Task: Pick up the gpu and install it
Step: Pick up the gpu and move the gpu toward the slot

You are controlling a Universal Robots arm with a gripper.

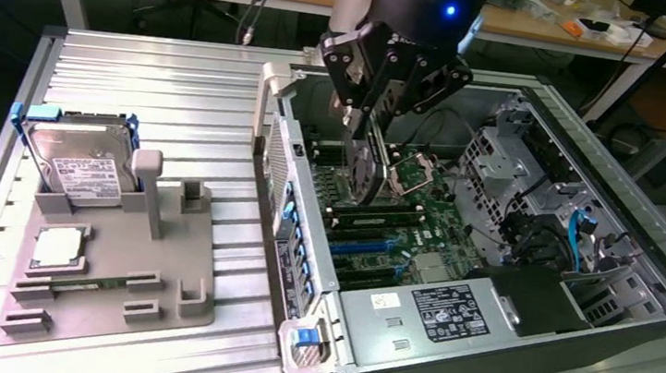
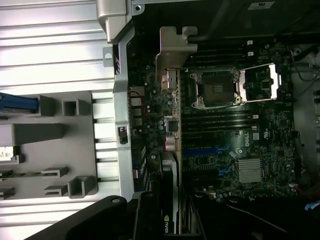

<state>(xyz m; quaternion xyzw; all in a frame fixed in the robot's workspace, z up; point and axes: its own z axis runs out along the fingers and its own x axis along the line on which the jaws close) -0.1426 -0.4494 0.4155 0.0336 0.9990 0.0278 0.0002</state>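
The gpu (image 1: 367, 167) hangs on edge inside the open computer case (image 1: 627, 217), just above the motherboard (image 1: 396, 240). My gripper (image 1: 377, 117) is shut on its top edge. In the wrist view the gpu (image 2: 171, 180) appears edge-on, running from between my fingers (image 2: 150, 217) toward the case wall at the top of the picture. Its silver bracket (image 2: 175, 50) stands at the far end, away from the rear slot openings. The card hovers over the blue expansion slots (image 2: 205, 152), and I cannot tell whether it touches them.
On the slatted table to the exterior view's left, a grey fixture (image 1: 161, 289) holds a hard drive (image 1: 82, 165) with a blue frame and a small silver CPU chip (image 1: 58, 248). Inside the case are an open CPU socket (image 2: 215, 90), a heatsink (image 2: 250, 170) and the power supply (image 1: 444, 310).
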